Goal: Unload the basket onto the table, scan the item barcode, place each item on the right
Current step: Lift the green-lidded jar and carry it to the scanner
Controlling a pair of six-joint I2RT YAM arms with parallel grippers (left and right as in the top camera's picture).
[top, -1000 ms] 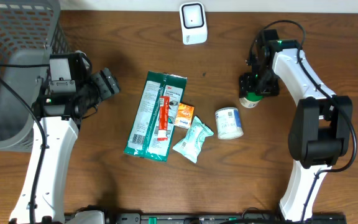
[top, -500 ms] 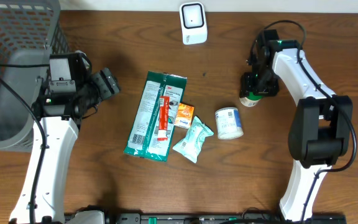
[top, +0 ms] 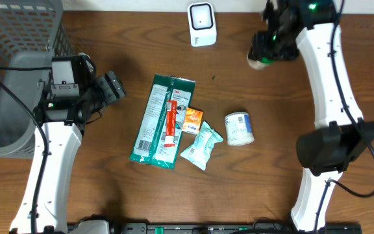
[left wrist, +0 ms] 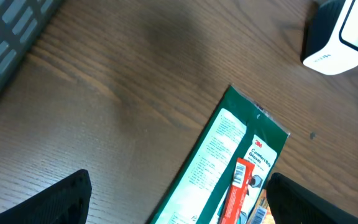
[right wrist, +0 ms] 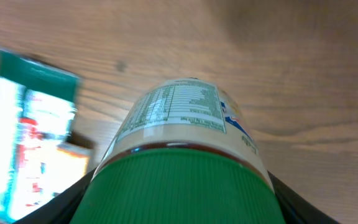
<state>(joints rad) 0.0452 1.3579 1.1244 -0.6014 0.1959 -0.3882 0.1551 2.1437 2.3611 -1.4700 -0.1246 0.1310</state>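
My right gripper (top: 265, 49) is shut on a jar (top: 260, 61) with a green lid and holds it off the table at the back right. The white scanner (top: 202, 25) stands to the jar's left. In the right wrist view the green lid (right wrist: 185, 186) fills the space between my fingers and the jar's pale nutrition label (right wrist: 179, 109) faces the camera; no barcode shows. My left gripper (top: 112, 86) hangs open over bare wood left of the green packet (top: 160, 120). The left wrist view has that gripper (left wrist: 179, 199) empty above the packet (left wrist: 222, 162).
A grey wire basket (top: 12, 71) fills the back left corner. In the middle lie a red stick pack (top: 171, 123) on the green packet, an orange sachet (top: 192, 119), a pale teal pouch (top: 202, 146) and a white tin (top: 239, 128) on its side.
The right gripper closed on the jar and lifted it off the table, carrying it toward the back edge, nearer the scanner. The left arm has not moved.
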